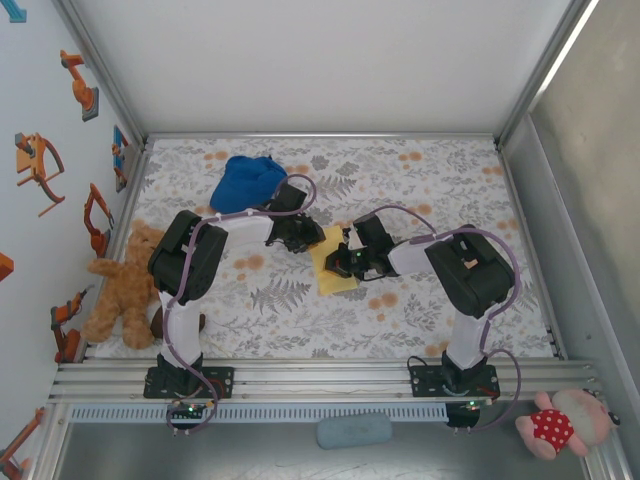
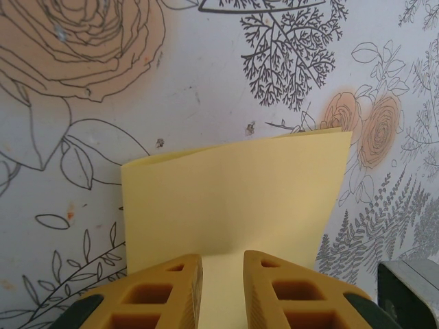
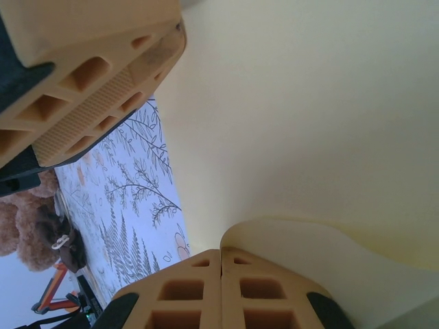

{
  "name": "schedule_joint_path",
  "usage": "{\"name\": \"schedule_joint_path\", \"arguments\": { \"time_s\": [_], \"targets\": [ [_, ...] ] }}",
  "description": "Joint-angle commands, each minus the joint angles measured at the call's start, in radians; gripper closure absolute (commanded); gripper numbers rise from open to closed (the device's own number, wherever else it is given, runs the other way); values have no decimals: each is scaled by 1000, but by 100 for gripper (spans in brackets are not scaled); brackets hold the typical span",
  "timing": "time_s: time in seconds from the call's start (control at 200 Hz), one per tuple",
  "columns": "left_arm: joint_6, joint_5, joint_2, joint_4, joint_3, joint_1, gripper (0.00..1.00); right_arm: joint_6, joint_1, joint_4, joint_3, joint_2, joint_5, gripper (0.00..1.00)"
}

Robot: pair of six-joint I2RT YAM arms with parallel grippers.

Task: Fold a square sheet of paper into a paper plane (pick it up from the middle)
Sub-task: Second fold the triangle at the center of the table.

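The yellow square sheet of paper [image 1: 338,280] lies mid-table between both arms, one part bent up off the cloth. In the left wrist view the sheet [image 2: 233,195] stands up as a flap just beyond my left gripper [image 2: 223,259]. Its jaws are a narrow gap apart over the paper and clamp nothing. My right gripper [image 3: 221,250] is shut, and a curled edge of the sheet [image 3: 309,123] comes out of its closed tips. In the top view the left gripper [image 1: 303,240] is at the sheet's upper left, the right gripper [image 1: 340,262] over its middle. A paper plane is out of view.
A blue fabric cap [image 1: 248,180] lies at the back left, just behind the left arm. A brown teddy bear [image 1: 125,285] sits by the left wall. A pink plush toy [image 1: 555,425] rests off the table, front right. The flowered tablecloth [image 1: 420,190] is bare at the right.
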Motion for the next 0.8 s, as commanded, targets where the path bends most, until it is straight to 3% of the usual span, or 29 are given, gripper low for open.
{"name": "schedule_joint_path", "arguments": {
  "time_s": [0.0, 0.401, 0.796],
  "targets": [
    [5, -3, 21, -39, -25, -2, 75, -10, 8, 22, 14, 19, -1, 100],
    [3, -1, -1, -43, -22, -1, 75, -14, 8, -82, 29, 53, 38, 98],
    [5, -51, -149, -63, -30, 40, 74, -29, 7, -147, 26, 57, 59, 73]
  ]
}}
